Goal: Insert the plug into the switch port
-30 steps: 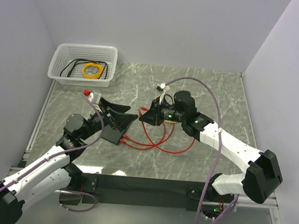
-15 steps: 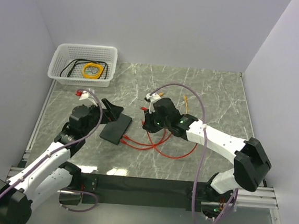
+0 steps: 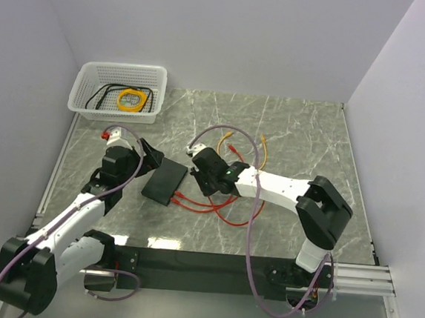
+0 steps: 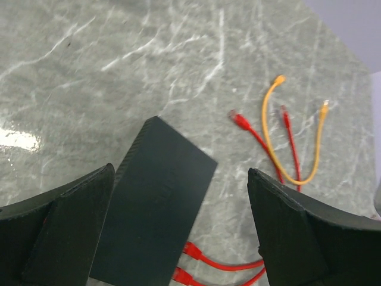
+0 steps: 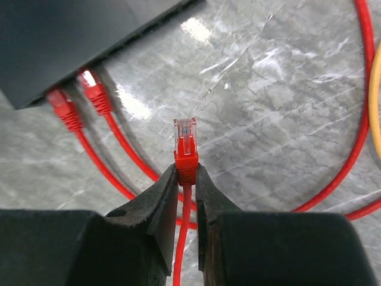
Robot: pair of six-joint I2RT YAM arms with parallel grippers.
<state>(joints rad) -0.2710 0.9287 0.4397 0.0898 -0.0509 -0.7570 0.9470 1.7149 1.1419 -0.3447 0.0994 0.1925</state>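
Just off the long edge of the black box (image 5: pixel 71 36), the plug (image 5: pixel 185 140) is pinched by its red boot in the right gripper (image 5: pixel 186 174). The jaws are pressed together on it, and the clear tip sticks out past them, aimed roughly at the box w/ a strip of bare table (image 5: pixel 268 89) between. Two other red plugs (image 5: pixel 95 95) are seated in that edge, side by side. The free port can't be made out in any view bc the edge face is seen too obliquely. It's judged to be further along the edge, past those two.

The left gripper (image 4: pixel 181 170) is spread fully wide w/ nothing held, hovering over the box w/ a finger out to either side. The box isn't touched.

For the step in hand (line up + push in), the tip should be squared to the edge face first. The tab side should be matched to the seated plugs, then the plug fed in straight, not at an angle. The box looks light and the top is slick, so it'd prob get shoved back unless it's braced by the left fingers.

Materials etc:
- **Box:** flat, matte, sharp-cornered.
- **Boot:** looks like soft rubber, w/ a hard clear plastic tip.
- **Cords:** thin and floppy, looped loosely.
- **Table:** grey marble pattern, glossy, w/ glare spots.
- **Orange cord (image 4: pixel 265 119):** lying well off to the side.
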